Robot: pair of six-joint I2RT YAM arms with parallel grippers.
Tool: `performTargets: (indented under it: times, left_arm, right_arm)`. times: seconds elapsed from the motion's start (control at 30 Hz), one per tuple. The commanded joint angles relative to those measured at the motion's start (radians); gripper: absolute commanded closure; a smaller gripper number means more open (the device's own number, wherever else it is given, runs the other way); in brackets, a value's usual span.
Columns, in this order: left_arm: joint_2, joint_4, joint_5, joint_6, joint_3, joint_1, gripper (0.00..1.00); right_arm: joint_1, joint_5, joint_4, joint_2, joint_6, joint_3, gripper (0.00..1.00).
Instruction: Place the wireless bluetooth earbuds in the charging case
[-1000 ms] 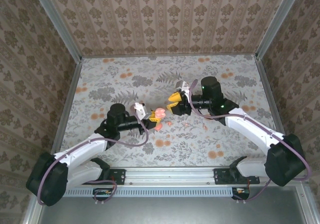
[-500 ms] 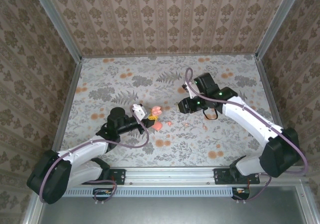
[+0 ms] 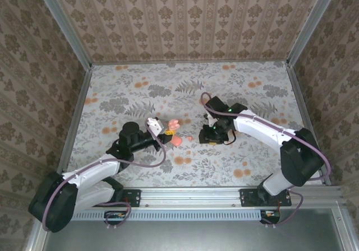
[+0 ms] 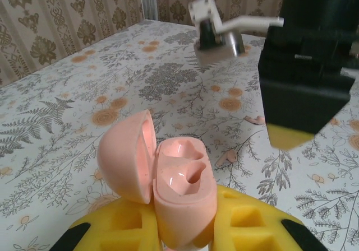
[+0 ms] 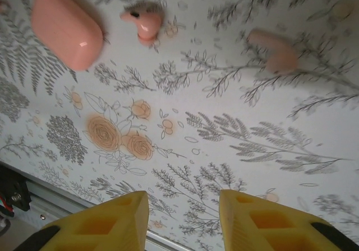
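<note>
Starting on the left, we've got the left arm (image 3: pixel 90 170) stretched out low from its base corner, running diagonally toward the middle of the tabletop (image 3: pixel 140 83), with the wrist about level. The left jaws are clamped on the charging case (image 4: pixel 182 189), holding it by its lower body well above the cloth. The case is hinged open, with its two wells in plain sight from the left wrist cam.

Just right of that and a bit nearer to us, a pink rounded piece (image 3: pixel 177 141) lies flat on the tabletop. We honestly can't tell what it is. One of the wireless bluetooth earbuds (image 5: pixel 145 22) is on the cloth right beside it, and the other (image 5: pixel 275 52) is further along, blurry in the right wrist view. Both are loose on the tabletop, apart from the case.

Then the right arm (image 3: pixel 269 130): its elbow is bent out to the right and the forearm comes back toward the center, wrist tipped so the right jaws point down at the cloth. They're parted with nothing between them, hanging above the flower print near the earbuds.
</note>
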Motion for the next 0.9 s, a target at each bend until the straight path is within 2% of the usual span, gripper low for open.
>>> performTargets:
  times: [0.0, 0.47, 0.87]
  left_arm:
    - [-0.038, -0.030, -0.025, 0.000, -0.010, -0.007, 0.86]
    - [-0.112, -0.084, -0.060, 0.007, -0.025, -0.007, 0.87]
    - [-0.119, -0.096, -0.066, 0.016, -0.028, -0.007, 0.87]
  right_arm:
    - [0.003, -0.002, 0.060, 0.044, 0.080, -0.019, 0.62]
    - [0.003, 0.009, 0.152, 0.184, 0.079, -0.033, 0.62]
    - [-0.007, 0.136, 0.134, 0.197, 0.080, -0.035, 0.62]
